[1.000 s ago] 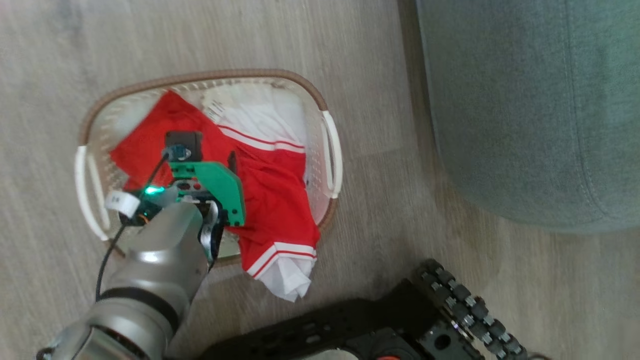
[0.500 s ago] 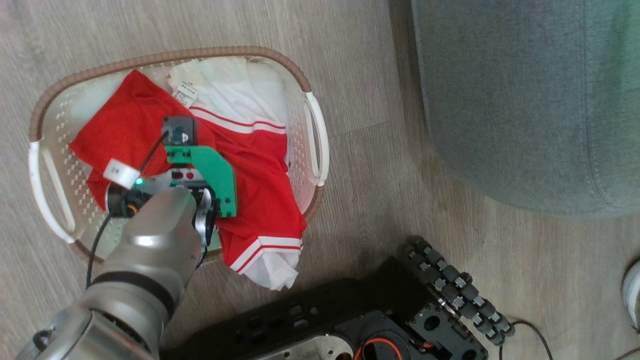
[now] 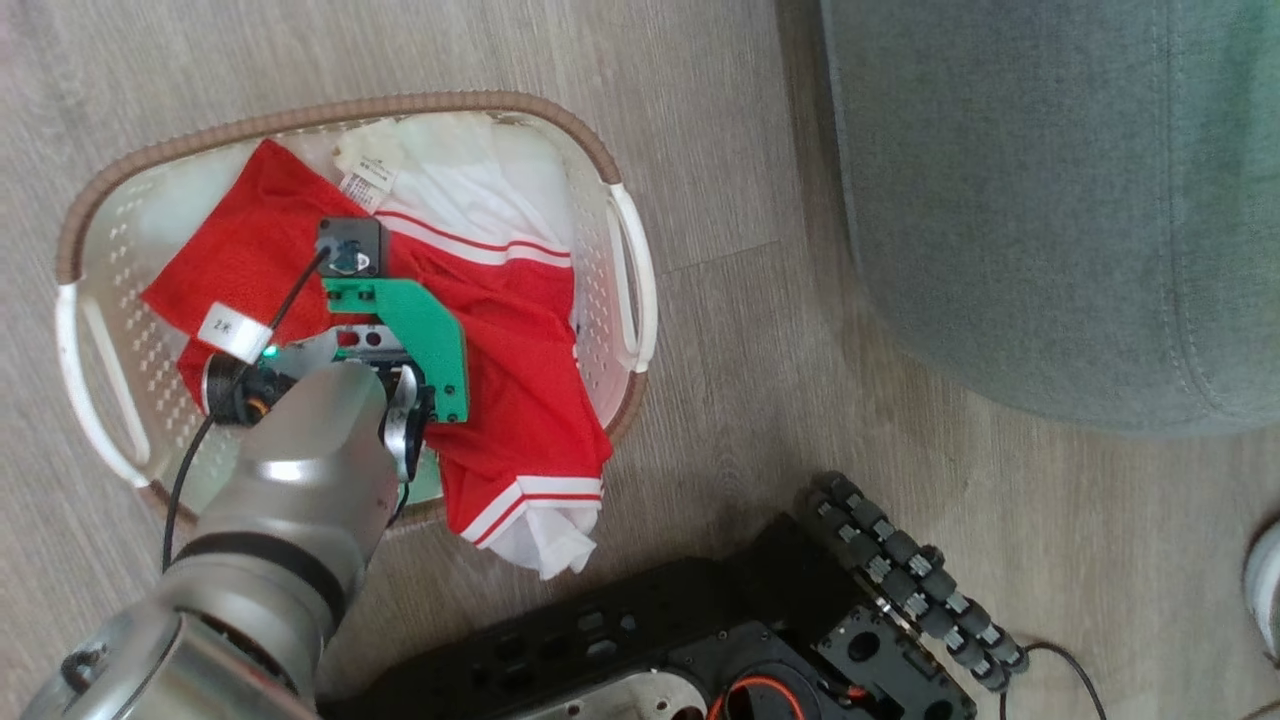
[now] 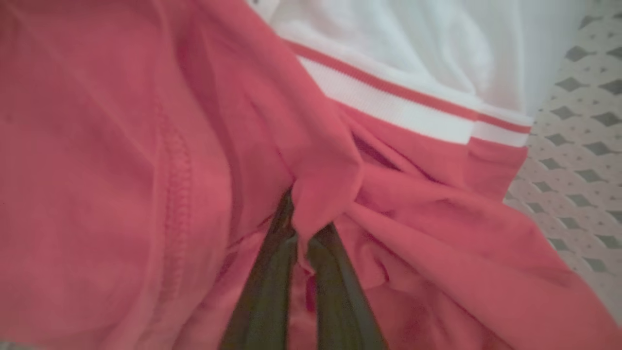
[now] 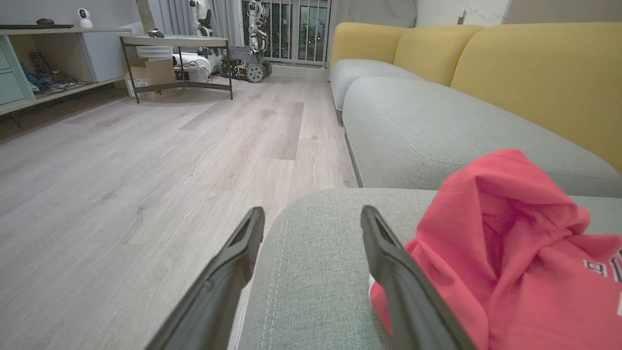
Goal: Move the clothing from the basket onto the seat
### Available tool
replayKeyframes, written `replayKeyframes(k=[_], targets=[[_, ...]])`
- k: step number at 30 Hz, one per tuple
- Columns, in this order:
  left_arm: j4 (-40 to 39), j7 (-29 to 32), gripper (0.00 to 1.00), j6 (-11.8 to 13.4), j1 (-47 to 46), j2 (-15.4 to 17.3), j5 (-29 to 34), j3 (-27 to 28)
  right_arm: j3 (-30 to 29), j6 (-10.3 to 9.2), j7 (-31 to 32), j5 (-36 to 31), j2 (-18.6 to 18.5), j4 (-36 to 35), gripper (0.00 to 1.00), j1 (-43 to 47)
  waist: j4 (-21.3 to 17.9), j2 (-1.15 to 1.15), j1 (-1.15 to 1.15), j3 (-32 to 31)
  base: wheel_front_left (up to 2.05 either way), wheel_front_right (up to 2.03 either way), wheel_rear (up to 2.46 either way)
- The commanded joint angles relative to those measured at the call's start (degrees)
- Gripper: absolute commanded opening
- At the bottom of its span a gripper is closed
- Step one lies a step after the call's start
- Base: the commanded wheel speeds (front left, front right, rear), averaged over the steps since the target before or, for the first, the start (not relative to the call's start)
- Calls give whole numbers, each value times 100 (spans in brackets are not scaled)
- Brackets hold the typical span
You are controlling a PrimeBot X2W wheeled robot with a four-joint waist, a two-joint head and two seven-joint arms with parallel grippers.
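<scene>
Red fabric, right up close! In the left wrist view the left hand (image 4: 297, 233) sits at the lower middle of the frame, its two dark fingers (image 4: 265, 291) together and clamped on a raised fold of the clothing (image 4: 121, 146). It looks a smart pick: thin sports cloth offers no hard edge, so a pinched ridge makes the handle.

Out to the head view. The robot's black base (image 3: 700, 640) runs along the bottom edge. Just above it, a white-trimmed hem spills over the near rim of the basket (image 3: 330, 108) toward the wood floor (image 3: 750, 350). The rest of the garment lies inside the basket at the left of the frame, with its white panel and small label up by the far rim. That hanging hem matters, I'd say. The lift will want height so the cloth clears the rim and doesn't drag the light basket along.

Upper right of the frame: the seat (image 3: 1050, 200), grey-green and broad, well apart from the basket across a strip of floor.

Over to the right wrist view. The right hand (image 5: 311, 211) has its fingers wide apart with nothing between them, poised over the seat's rounded corner. A second red garment (image 5: 510, 253) is heaped on the cushion at the lower right, just beside one finger. So part of the job looks done, and this hand seems to be waiting, free. Beyond it, a yellow-backed sofa (image 5: 534, 78) stretches away.
</scene>
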Motion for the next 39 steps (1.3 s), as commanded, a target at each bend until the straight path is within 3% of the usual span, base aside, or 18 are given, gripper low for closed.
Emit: replayKeyframes(k=[1, 10, 22, 31, 39], targets=[[-38, -81, 0, -29, 105, 11, -50, 42, -42, -1, -36, 1, -61, -97, 100, 191, 28, 0, 0, -48, 0, 0, 0], [-227, -377, 0, -278, 396, 6, -174, -113, -72, -1, -36, -16, -13, -8, 100, 285, 213, 0, 0, -675, 0, 0, 0], [-905, -1146, 0, -588, 1242, 5, -484, -692, -33, -1, -36, -122, -34, 255, 100, 915, 733, 0, 0, -2341, 0, 0, 0], [-1168, -1544, 0, -656, 1454, 5, -536, -940, 157, -1, -36, -257, 8, 458, 100, 1608, 1135, 0, 0, -3390, 0, 0, 0], [-1786, -1586, 0, -527, 1552, 87, -131, -497, 255, -1, -36, -353, 162, 532, 100, 1952, 1364, 0, 0, -4028, 0, 0, 0]])
